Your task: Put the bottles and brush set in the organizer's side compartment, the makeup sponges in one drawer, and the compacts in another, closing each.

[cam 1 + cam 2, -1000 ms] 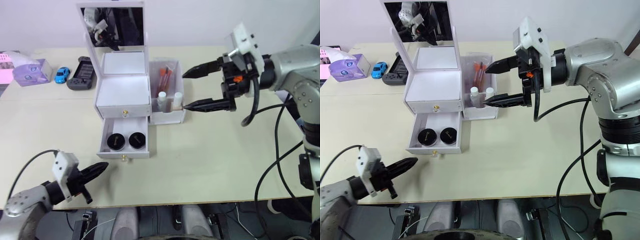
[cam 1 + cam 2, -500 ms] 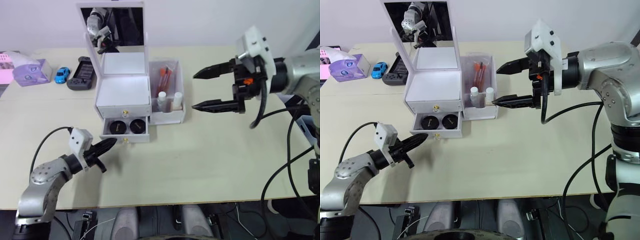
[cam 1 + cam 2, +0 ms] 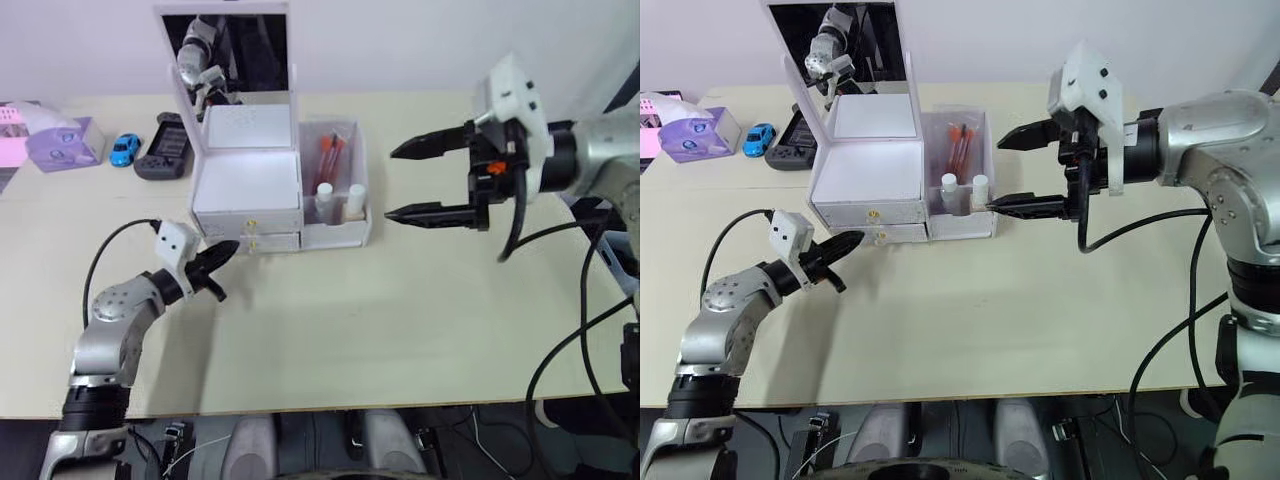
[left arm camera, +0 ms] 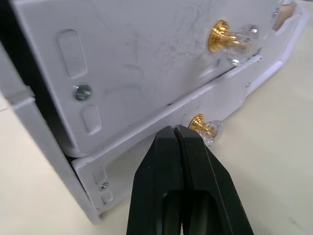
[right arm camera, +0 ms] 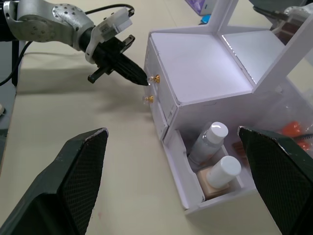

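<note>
The white organizer (image 3: pixel 246 180) stands at the table's back with its mirror lid up. Its side compartment (image 3: pixel 335 233) holds two white-capped bottles (image 3: pixel 324 190) and the orange-handled brush set (image 3: pixel 328 155). The lower drawer (image 4: pixel 146 147) is pushed in almost flush under the upper drawer (image 4: pixel 146 54), so the compacts are hidden. No makeup sponges are in view. My left gripper (image 3: pixel 232 247) is shut, its tips against the lower drawer's front beside the gold knob (image 4: pixel 203 127). My right gripper (image 3: pixel 390 183) hangs open in the air just right of the side compartment, holding nothing.
A purple tissue box (image 3: pixel 60 143), a blue toy car (image 3: pixel 124 149) and a black game controller (image 3: pixel 165 147) lie at the back left. The table's front edge runs close below my left arm.
My left gripper has moved up to the organizer and pushed the open lower drawer in, hiding the two compacts. The right gripper has drawn back slightly to the right and stays open.
</note>
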Available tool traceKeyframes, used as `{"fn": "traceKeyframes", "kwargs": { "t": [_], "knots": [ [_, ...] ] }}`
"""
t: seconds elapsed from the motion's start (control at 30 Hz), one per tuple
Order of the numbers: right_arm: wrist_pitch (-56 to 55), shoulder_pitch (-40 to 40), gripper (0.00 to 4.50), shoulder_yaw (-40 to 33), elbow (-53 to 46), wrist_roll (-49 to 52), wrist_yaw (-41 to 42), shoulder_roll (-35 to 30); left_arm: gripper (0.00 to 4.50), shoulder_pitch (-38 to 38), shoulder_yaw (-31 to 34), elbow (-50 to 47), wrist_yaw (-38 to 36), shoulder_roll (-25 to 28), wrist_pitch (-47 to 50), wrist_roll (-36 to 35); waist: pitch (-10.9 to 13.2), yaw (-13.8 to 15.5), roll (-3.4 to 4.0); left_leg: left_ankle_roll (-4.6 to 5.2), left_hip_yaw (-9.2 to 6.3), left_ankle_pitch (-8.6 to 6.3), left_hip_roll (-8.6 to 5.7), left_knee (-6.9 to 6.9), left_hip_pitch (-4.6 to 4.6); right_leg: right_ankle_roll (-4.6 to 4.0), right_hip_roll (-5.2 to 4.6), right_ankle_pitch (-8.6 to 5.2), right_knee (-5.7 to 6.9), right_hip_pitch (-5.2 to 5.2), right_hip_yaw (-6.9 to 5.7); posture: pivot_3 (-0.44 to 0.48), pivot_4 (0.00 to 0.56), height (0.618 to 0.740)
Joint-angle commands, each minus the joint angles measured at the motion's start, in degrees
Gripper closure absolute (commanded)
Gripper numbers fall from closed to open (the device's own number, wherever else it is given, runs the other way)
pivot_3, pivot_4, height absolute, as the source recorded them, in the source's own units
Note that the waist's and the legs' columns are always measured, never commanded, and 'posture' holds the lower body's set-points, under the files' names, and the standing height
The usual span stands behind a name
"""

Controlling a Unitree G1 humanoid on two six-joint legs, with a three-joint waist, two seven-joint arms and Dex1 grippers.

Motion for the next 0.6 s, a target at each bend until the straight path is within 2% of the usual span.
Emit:
{"fn": "traceKeyframes", "kwargs": {
  "t": [0.03,0.27,0.43,0.6],
  "knots": [
    [-0.31,-0.06,0.00,-2.13,-1.79,0.42,-0.98,-0.18,4.46,-2.86,0.15,0.87,0.67,0.11,-1.89,0.51,0.00,0.15,0.00,0.00,-0.01,0.00,0.00,0.02,0.00,0.00,0.00,0.00,0.01,0.00,0.00,0.000,0.150,0.735],
    [-0.06,0.32,0.00,-2.86,-2.24,0.99,-1.38,-0.78,4.46,-4.33,-1.47,1.61,0.90,-1.44,-2.31,0.59,0.00,0.25,0.00,0.00,-0.02,0.01,0.00,0.07,0.01,-0.04,0.00,0.03,0.04,0.02,0.00,0.000,0.150,0.735],
    [0.30,0.40,0.00,-3.52,-2.17,1.57,-1.05,-1.54,4.46,-4.80,-1.52,1.76,1.18,-1.71,-2.06,1.02,0.00,1.36,0.00,0.00,-0.01,0.01,0.00,0.06,0.01,-0.04,0.00,0.03,0.03,0.02,0.00,0.000,0.150,0.735],
    [2.43,1.03,0.00,-4.88,-0.91,3.38,-2.02,-0.96,4.46,-2.34,1.08,-3.29,-1.31,0.31,2.85,-4.23,0.01,1.18,-0.01,0.00,0.00,0.01,0.00,0.06,-0.03,-0.03,-0.02,0.03,-0.03,0.02,0.00,0.000,0.150,0.735]
  ]
}}
